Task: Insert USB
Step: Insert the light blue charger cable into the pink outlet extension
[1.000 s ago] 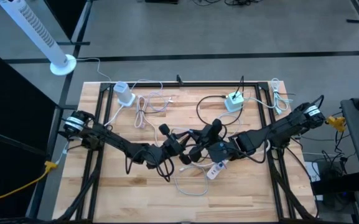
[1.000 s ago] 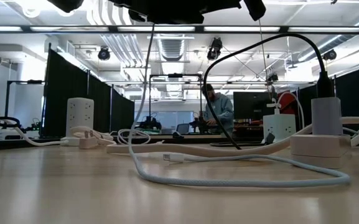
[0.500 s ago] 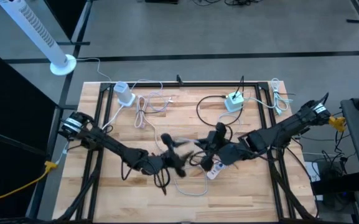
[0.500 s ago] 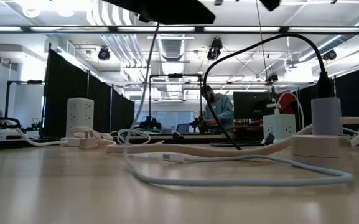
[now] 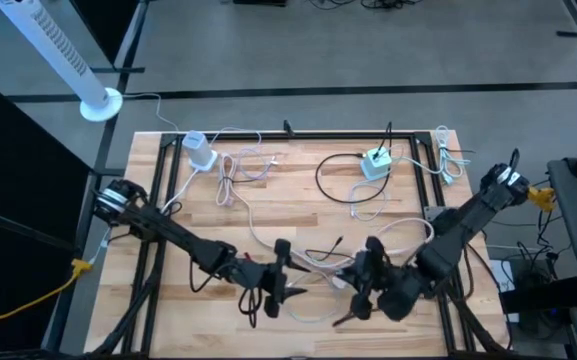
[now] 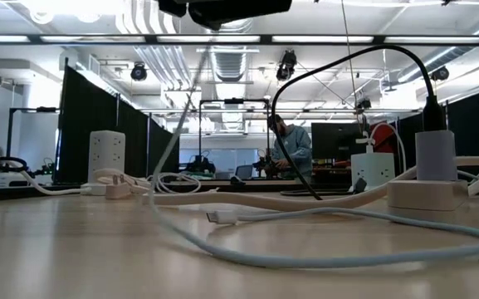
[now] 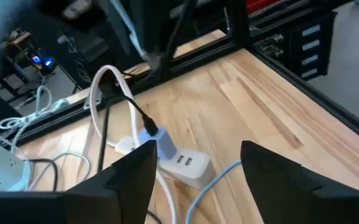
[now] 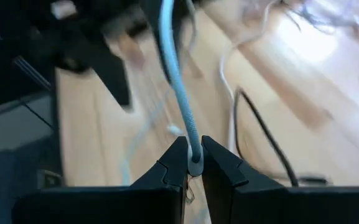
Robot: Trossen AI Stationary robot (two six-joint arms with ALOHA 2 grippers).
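Note:
A pale blue braided USB cable runs away from my right gripper, which is shut on it near the table's near edge. In the low view the cable slants down to the table, and its free plug end lies flat on the wood. My left gripper stands open with nothing between its fingers, a little left of the right one. A white charger block lies on the table beyond it, with a black cable plugged in. My right gripper pinches the pale blue cable between its two fingertips. The cable leads straight on from the fingers and slants down to the table, fairly straight. Its loop and plug end rest on the wood.
At the far side lie a white adapter, a coil of white cords, a green-white adapter and a black cable loop. A person sits in the room beyond the table.
Both grippers have gone toward the table's near edge, the right one farther and turning as it went. The pale blue cable has been drawn along with the right gripper: its loop has slid nearer the front edge and its plug end has shifted on the wood.

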